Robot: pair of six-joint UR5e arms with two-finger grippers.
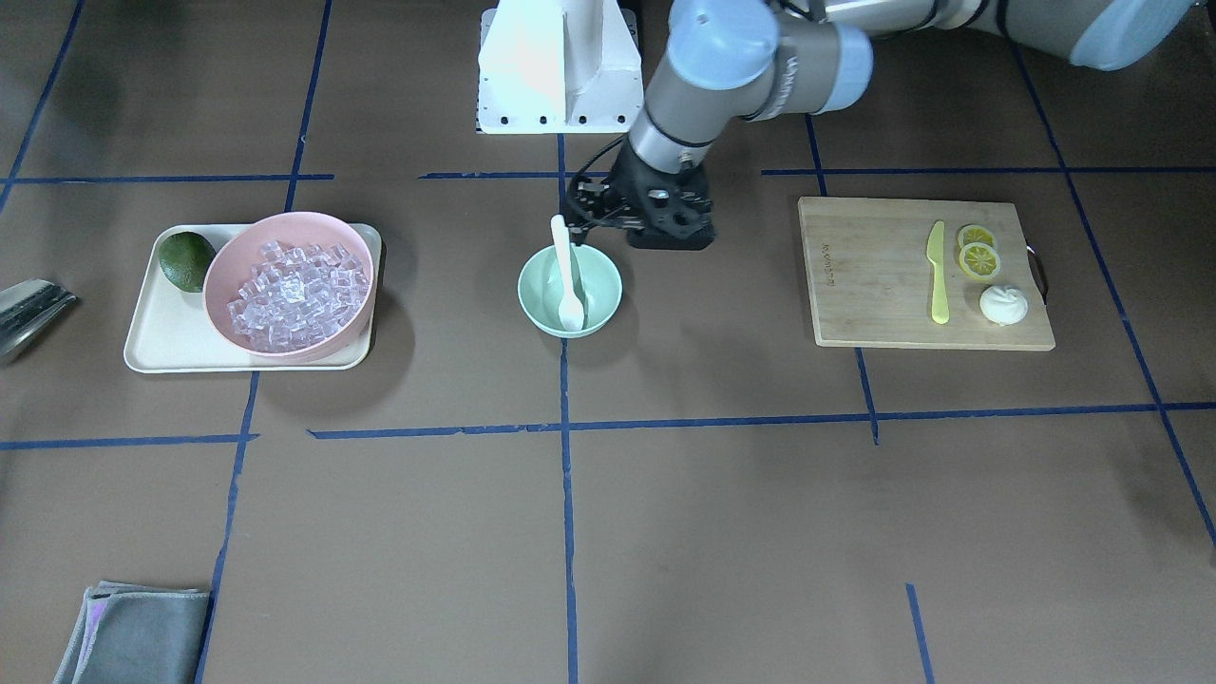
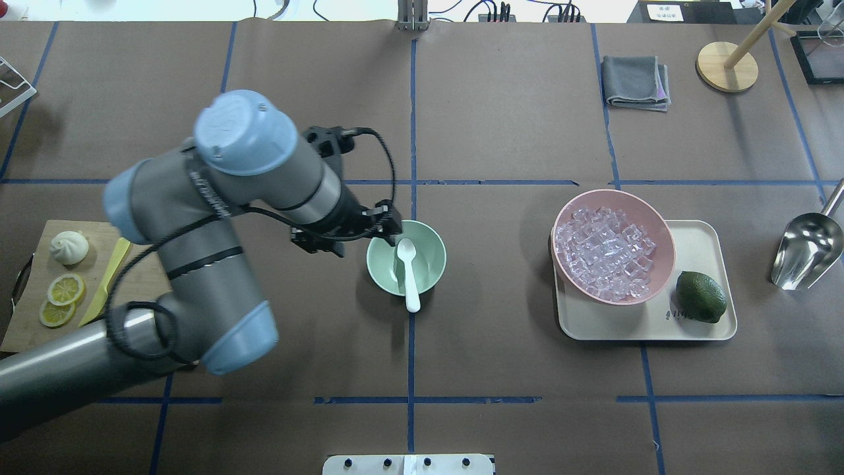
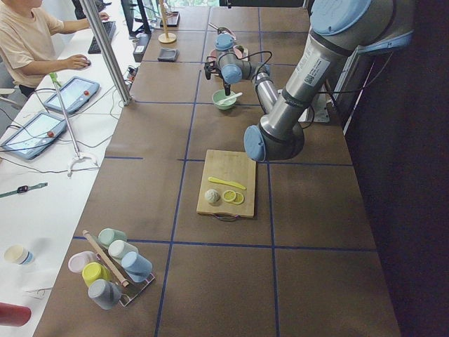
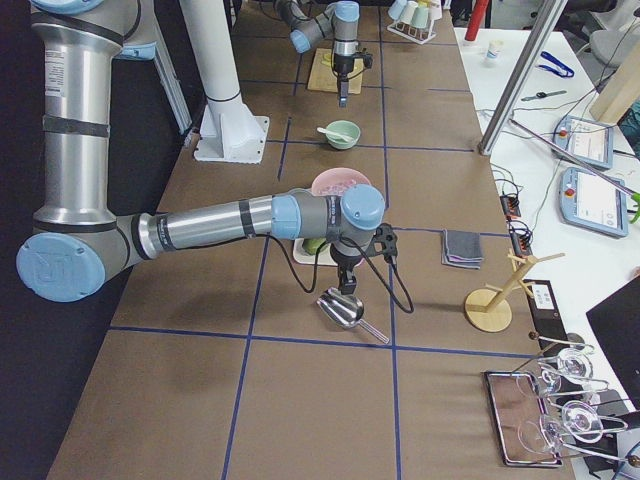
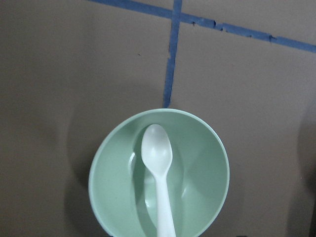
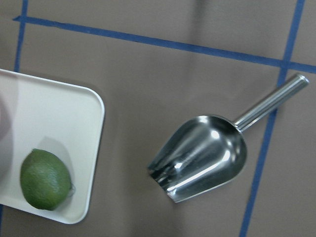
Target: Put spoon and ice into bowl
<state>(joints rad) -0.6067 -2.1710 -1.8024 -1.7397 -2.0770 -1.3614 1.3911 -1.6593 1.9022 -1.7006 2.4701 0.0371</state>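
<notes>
The white spoon [image 1: 568,275] lies in the mint-green bowl [image 1: 608,275] with its scoop inside and its handle leaning over the rim on the robot's side. It also shows in the overhead view [image 2: 409,270] and the left wrist view [image 5: 157,150], inside the bowl [image 2: 432,254] [image 5: 202,168]. My left gripper [image 1: 581,211] [image 2: 389,227] hovers just above the bowl's rim, open and empty. The ice [image 1: 294,294] [image 2: 603,251] fills the pink bowl [image 1: 285,220]. My right gripper [image 4: 347,288] hangs over a metal scoop [image 6: 202,158]; it is open.
The pink bowl and an avocado [image 2: 701,297] sit on a cream tray [image 2: 699,244]. The metal scoop [image 2: 806,249] lies beside the tray. A cutting board [image 1: 874,275] holds a yellow-green knife [image 1: 938,275], lemon slices and a bun. A grey cloth [image 2: 634,80] lies at the far side.
</notes>
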